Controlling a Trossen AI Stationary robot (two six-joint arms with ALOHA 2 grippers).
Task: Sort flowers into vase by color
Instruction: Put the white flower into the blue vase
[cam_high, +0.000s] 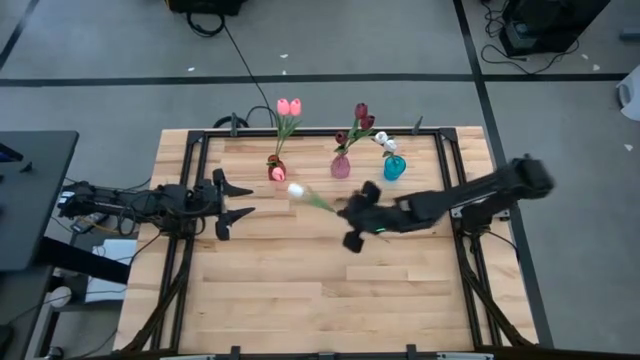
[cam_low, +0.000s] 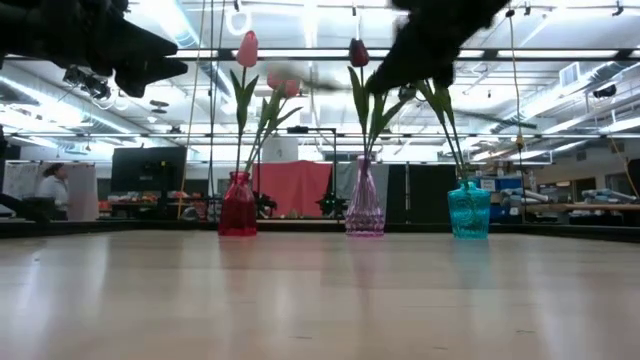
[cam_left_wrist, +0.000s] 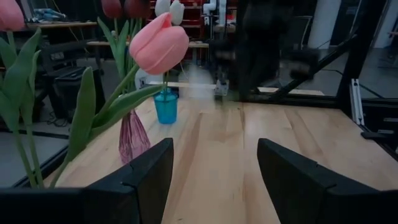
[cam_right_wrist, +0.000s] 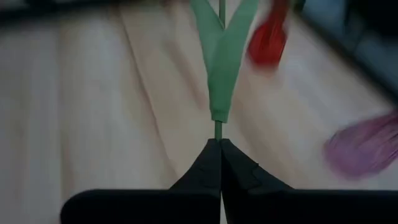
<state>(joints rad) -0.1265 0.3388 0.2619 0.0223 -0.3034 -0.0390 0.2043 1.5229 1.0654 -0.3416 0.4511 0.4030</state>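
Carrying white tulip (cam_high: 297, 190) by stem, right gripper (cam_right_wrist: 219, 144) is clamped shut on it at table centre, head aimed 10 o'clock, kept clear of vases. Teal vase (cam_high: 394, 167) judged target. Left gripper (cam_high: 236, 198) is parked at 9 o'clock, jaws spread.

Light source: rows of ceiling strip lights (cam_low: 330, 52) in the low view, bright, glaring white.
Tabletop: pale wooden tabletop (cam_high: 300, 270) evenly lit overhead, with soft shadows.
Backlight: the arms show as black silhouettes in the low view.
Blur: right hand (cam_right_wrist: 219, 144) sharp; round red glass vase (cam_right_wrist: 267, 43) and ribbed purple glass vase (cam_right_wrist: 367, 146) smeared.
Left wrist view: pink tulip head (cam_left_wrist: 158, 45) crisp, the dark arm beyond blurred.
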